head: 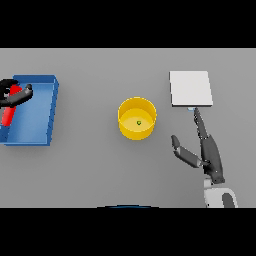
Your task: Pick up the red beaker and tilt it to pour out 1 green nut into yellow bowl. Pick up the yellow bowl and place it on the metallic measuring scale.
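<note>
The yellow bowl [136, 118] stands at the table's middle with one green nut [139, 122] inside it. To its upper right lies the metallic scale [190, 88], a pale flat square. My right hand [207, 152] is right of the bowl and just below the scale, open, fingers straight toward the scale and thumb spread toward the bowl, touching nothing. At the far left my left hand [14, 96] is curled round the red beaker [10, 110], which lies tilted over the blue tray [42, 112].
The blue tray with raised walls sits at the left edge of the table. Grey tabletop stretches between the tray, the bowl and the scale.
</note>
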